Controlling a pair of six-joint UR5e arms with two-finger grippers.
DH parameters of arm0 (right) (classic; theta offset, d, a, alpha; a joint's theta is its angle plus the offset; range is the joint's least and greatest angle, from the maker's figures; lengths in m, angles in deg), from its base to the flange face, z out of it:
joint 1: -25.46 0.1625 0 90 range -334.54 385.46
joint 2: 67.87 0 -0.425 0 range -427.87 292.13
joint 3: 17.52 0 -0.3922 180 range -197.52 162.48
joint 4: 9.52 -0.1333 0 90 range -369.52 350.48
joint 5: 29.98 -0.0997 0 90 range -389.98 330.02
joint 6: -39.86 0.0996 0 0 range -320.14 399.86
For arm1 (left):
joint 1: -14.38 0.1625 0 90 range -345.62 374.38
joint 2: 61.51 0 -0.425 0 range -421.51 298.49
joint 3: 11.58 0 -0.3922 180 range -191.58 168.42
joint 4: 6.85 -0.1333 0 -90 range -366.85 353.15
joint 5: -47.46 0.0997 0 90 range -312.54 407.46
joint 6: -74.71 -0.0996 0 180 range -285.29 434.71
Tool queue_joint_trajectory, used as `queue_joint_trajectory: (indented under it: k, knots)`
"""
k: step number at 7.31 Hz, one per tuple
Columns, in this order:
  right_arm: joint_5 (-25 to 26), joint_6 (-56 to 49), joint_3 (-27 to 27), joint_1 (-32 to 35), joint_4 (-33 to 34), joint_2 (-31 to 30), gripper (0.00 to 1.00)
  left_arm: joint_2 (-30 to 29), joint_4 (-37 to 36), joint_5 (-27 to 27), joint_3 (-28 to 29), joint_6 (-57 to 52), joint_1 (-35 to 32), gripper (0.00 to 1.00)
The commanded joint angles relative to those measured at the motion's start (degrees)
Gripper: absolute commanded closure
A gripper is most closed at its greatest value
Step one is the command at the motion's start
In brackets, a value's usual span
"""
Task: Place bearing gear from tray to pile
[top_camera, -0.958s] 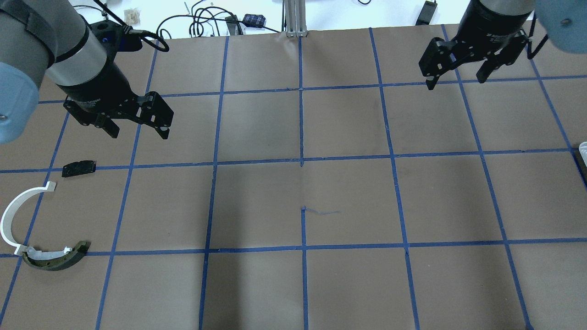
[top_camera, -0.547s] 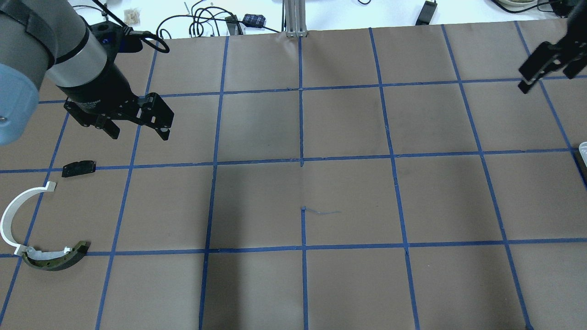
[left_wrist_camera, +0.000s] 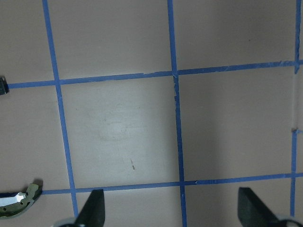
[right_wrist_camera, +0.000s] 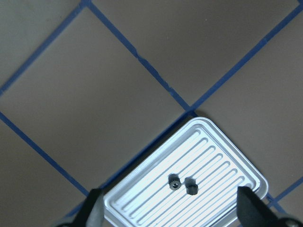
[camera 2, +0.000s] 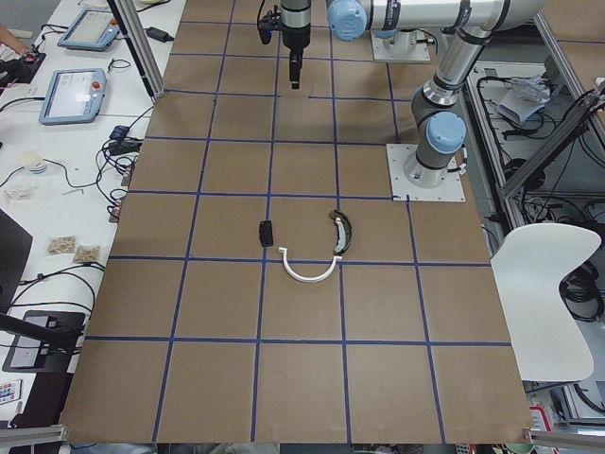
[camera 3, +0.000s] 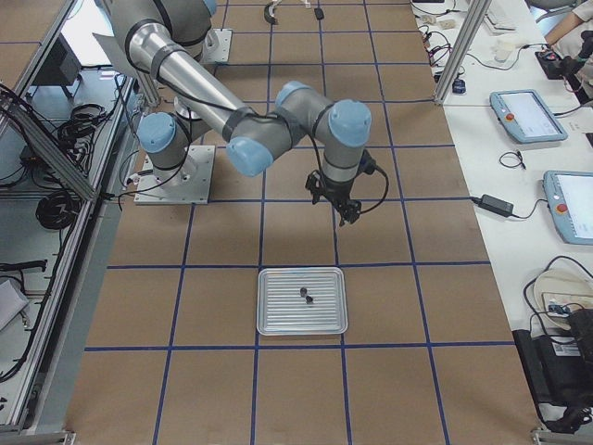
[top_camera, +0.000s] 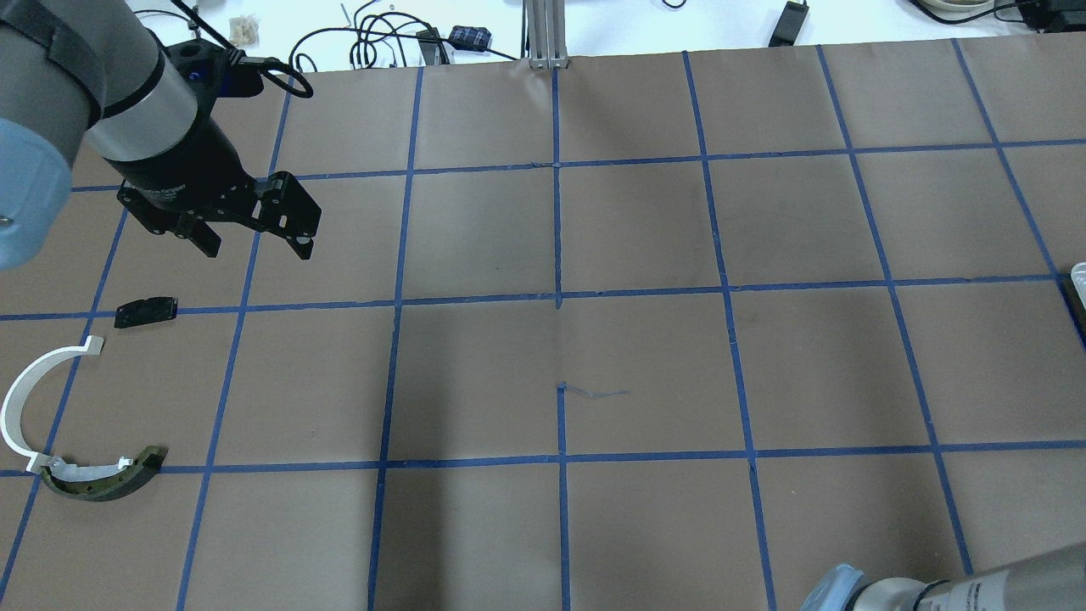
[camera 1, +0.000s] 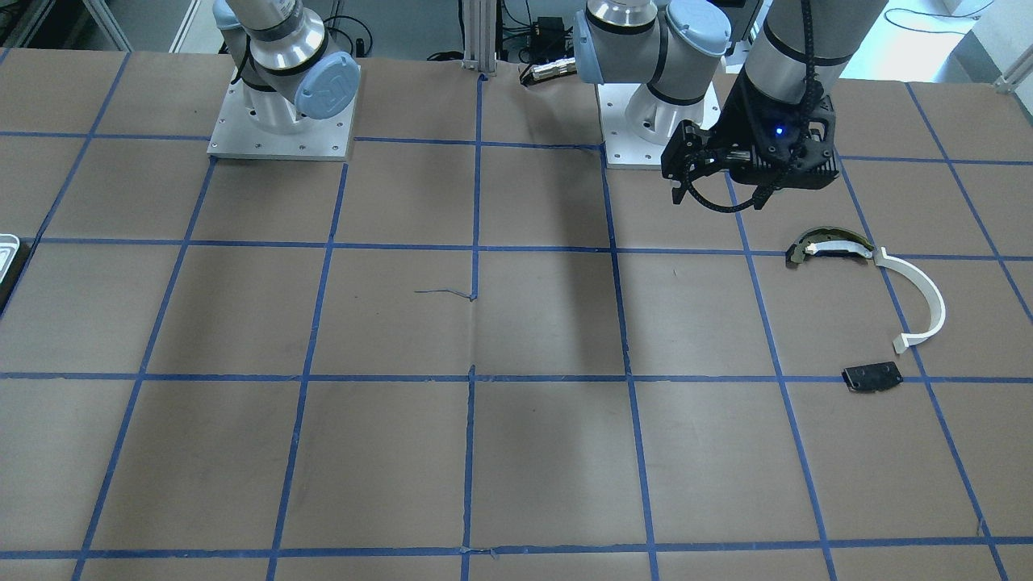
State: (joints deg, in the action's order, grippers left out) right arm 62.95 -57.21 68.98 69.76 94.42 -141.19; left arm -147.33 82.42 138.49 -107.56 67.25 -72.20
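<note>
The gear (right_wrist_camera: 174, 181), judged to be the small dark part with a bore, lies in the tray (right_wrist_camera: 203, 142) touching or just beside a second dark part (right_wrist_camera: 191, 185); which of the two is the gear cannot be told for certain; both sit ahead of the right gripper (right_wrist_camera: 171, 208) and between the lines of its fingers (right_wrist_camera: 96, 204), so it seems aimed to straddle them; its jaws are spread wide with nothing in them, as suits an approach; from the right side view it hangs above the table (top_camera: 645, 356), short of the tray and not yet over it, so the pick is judged not begun; the next move calls for an advance over the tray and a descent, with care that the fingers close on one part only, since the neighbour is so near; the pile (camera 2: 310, 279) lies well apart from this gripper, at the far end of the table; there the left gripper (top_camera: 254, 246) hovers, jaws likewise wide and empty, probably parked clear of the drop spot; the black plate (top_camera: 146, 311) lies nearest it, off to one side, with the white arc (top_camera: 10, 406) and olive piece (top_camera: 102, 485) farther off beyond the plate, their ends touching.
</note>
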Motion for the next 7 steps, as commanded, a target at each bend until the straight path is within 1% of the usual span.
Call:
queue_joint_trajectory:
  k: [1,2,3,4,6,7]
  knots:
    - [-0.7,-26.0,0.0,-5.0,11.8,9.8,0.00,0.0,-0.1,-0.1,0.0,0.0,0.0,0.00]
    - [-0.7,-31.5,-0.1,-6.0,16.2,13.3,0.00,0.0,0.0,0.1,0.0,-0.1,0.0,0.00]
    - [-1.3,-35.8,0.0,-6.7,16.7,15.7,0.00,0.0,-0.1,-0.1,0.0,0.0,0.0,0.00]
    - [-3.3,-38.0,0.0,-7.3,16.9,17.6,0.00,0.0,0.0,0.1,0.0,-0.3,0.0,0.00]
    - [-2.8,-37.8,0.7,-7.5,16.0,18.1,0.00,0.0,0.0,0.2,0.0,-0.3,0.0,0.00]
    - [-2.4,-37.6,3.2,-7.6,16.8,17.8,0.05,-0.1,-0.1,0.2,0.0,-0.3,0.0,0.00]
